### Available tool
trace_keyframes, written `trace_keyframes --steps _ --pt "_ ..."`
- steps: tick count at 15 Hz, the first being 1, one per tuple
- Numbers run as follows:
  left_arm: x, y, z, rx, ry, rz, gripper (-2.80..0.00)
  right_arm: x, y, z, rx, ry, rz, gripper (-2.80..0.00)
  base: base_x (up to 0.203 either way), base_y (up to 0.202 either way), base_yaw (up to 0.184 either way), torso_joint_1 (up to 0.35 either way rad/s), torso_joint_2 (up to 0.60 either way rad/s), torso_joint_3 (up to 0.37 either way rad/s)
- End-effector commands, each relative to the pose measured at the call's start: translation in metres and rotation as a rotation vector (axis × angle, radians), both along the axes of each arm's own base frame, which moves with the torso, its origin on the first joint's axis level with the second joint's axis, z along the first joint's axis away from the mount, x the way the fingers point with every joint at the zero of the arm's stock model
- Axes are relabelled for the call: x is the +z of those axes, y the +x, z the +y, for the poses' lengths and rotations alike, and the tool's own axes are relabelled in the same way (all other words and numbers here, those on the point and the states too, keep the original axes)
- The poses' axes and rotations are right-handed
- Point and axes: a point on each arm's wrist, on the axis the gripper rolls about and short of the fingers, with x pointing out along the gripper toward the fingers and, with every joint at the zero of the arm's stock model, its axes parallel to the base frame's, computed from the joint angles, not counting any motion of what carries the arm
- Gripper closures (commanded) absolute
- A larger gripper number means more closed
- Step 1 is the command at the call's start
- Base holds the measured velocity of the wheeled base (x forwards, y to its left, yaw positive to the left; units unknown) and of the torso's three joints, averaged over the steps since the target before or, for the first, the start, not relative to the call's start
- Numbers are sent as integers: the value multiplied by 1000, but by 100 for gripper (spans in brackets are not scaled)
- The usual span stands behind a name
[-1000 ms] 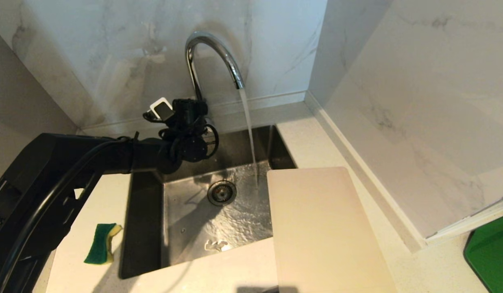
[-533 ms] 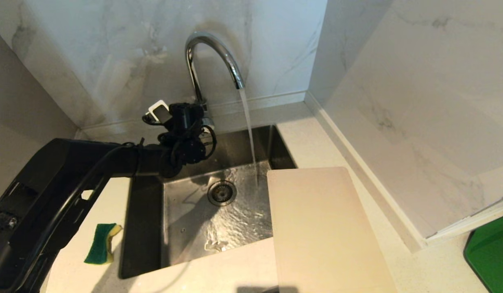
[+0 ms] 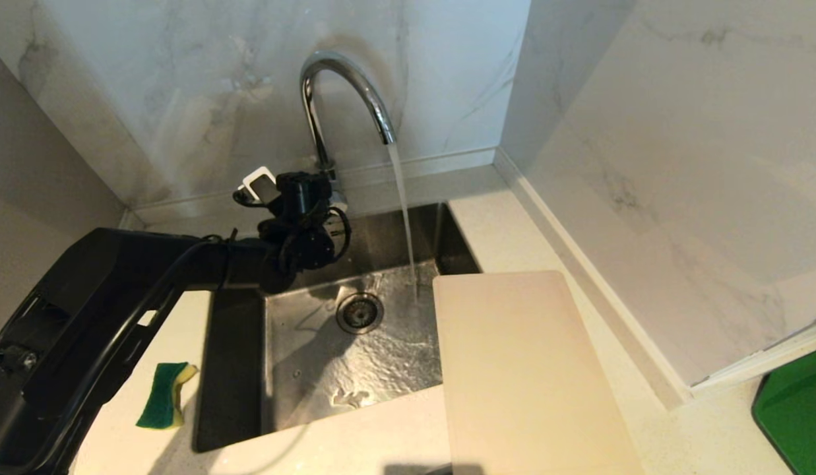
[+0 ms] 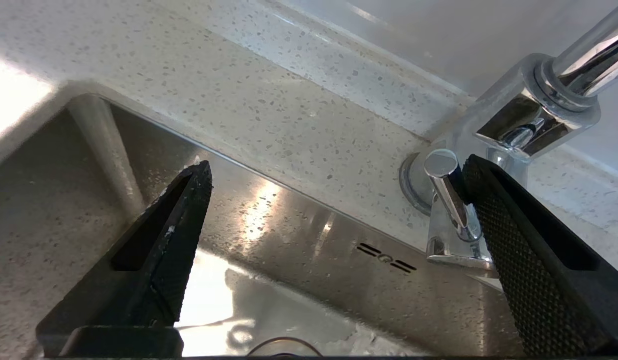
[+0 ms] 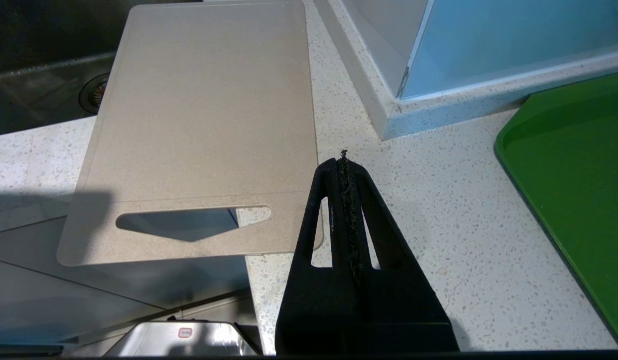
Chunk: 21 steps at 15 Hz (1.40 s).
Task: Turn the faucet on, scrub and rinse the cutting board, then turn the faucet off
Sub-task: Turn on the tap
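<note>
The chrome faucet (image 3: 345, 86) stands behind the sink, and water pours from its spout. My left arm's wrist (image 3: 302, 211) hangs over the sink's back left corner, at the faucet's base. In the left wrist view my left gripper (image 4: 337, 167) is open wide. The thin lever (image 4: 451, 195) lies against the inner face of one finger (image 4: 508, 235), and nothing is gripped. The cream cutting board (image 3: 520, 369) lies flat on the counter, with one long edge overhanging the sink's right side. My right gripper (image 5: 343, 160) is shut and empty, next to the board's (image 5: 204, 125) slot-handle end.
A green-and-yellow sponge (image 3: 163, 394) lies on the counter left of the sink (image 3: 236, 369). The drain (image 3: 359, 312) sits in the wet basin. A green tray (image 3: 793, 415) is at the far right, and marble walls close in the back and right.
My left arm has shifted slightly, and its wrist has sunk a little at the faucet's base. Water keeps running, and the board and sponge have not moved.
</note>
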Motion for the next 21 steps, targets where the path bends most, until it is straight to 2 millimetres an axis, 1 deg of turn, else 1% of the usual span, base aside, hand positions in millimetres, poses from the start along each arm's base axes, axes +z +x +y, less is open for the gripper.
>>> trace_keyframes --steps 1,7,12,14,16,21 --pt "9 -6 -1 2 0 7 -280 0 0 0 1 0 0 0 0 0 0 0 0 0" --pt "13 -12 -9 -25 4 16 -280 0 0 0 1 0 0 0 0 0 0 0 0 0" --pt "45 -27 -11 -49 -33 -56 -280 0 0 0 1 0 0 0 0 0 0 0 0 0" --pt "54 -32 -12 -56 -39 -70 -280 0 0 0 1 0 0 0 0 0 0 0 0 0" --pt "56 -33 -13 -57 -39 -72 -280 0 0 0 0 0 0 0 0 0 0 0 0 0" --pt "71 -42 -7 -53 -46 -88 -280 0 0 0 1 0 0 0 0 0 0 0 0 0"
